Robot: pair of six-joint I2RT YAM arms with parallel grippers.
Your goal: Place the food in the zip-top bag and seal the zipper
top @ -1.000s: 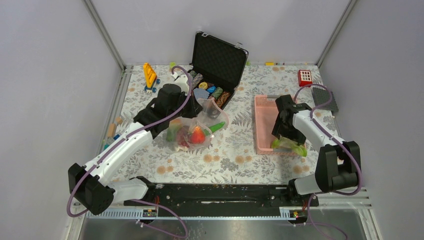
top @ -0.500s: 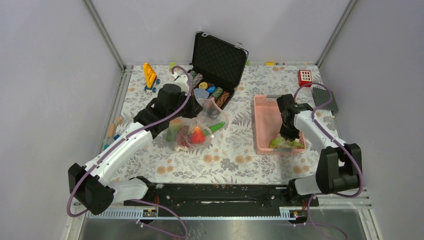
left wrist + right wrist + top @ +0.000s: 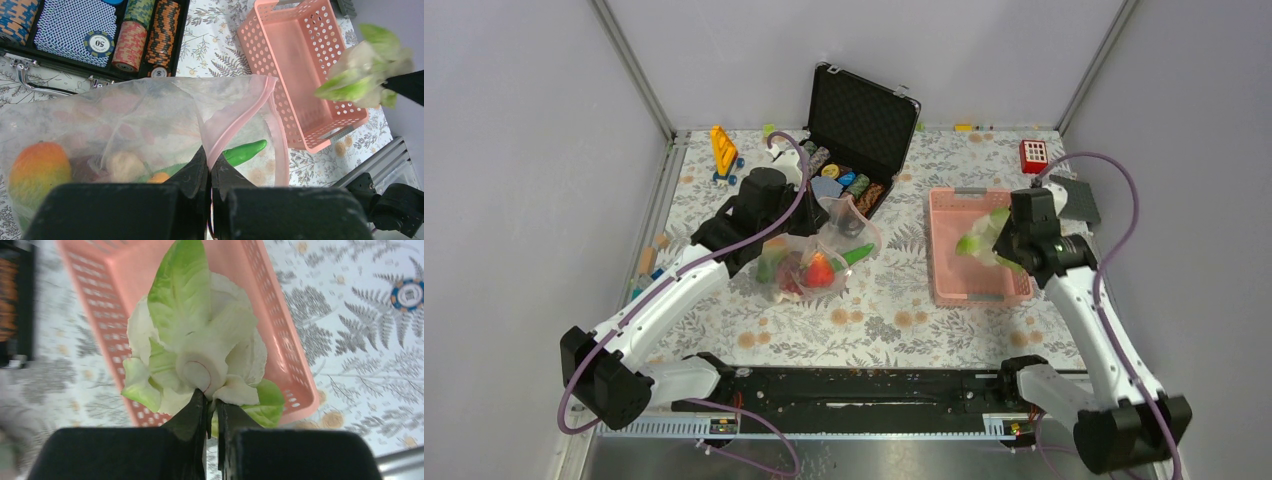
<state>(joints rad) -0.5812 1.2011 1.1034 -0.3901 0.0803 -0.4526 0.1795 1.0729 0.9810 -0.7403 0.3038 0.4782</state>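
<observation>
The clear zip-top bag (image 3: 819, 255) lies left of centre with its mouth held up. My left gripper (image 3: 210, 167) is shut on the pink zipper (image 3: 235, 120) strip. Inside the bag show an orange-green mango (image 3: 37, 167), a red fruit (image 3: 820, 270) and a long green vegetable (image 3: 243, 151). My right gripper (image 3: 211, 405) is shut on a white-green leafy piece (image 3: 192, 340), lifted above the pink basket (image 3: 949, 290). The same leafy piece (image 3: 982, 238) hangs over the basket's middle in the top view.
An open black case (image 3: 864, 120) with striped poker chips (image 3: 150, 32) stands behind the bag. A yellow toy (image 3: 724, 150), a red block (image 3: 1034, 155) and a dark grey pad (image 3: 1079, 200) lie near the back edges.
My right gripper closed on the leafy piece at the basket's near end and lifted it up and back over the basket. The left arm and the bag have stayed still.
</observation>
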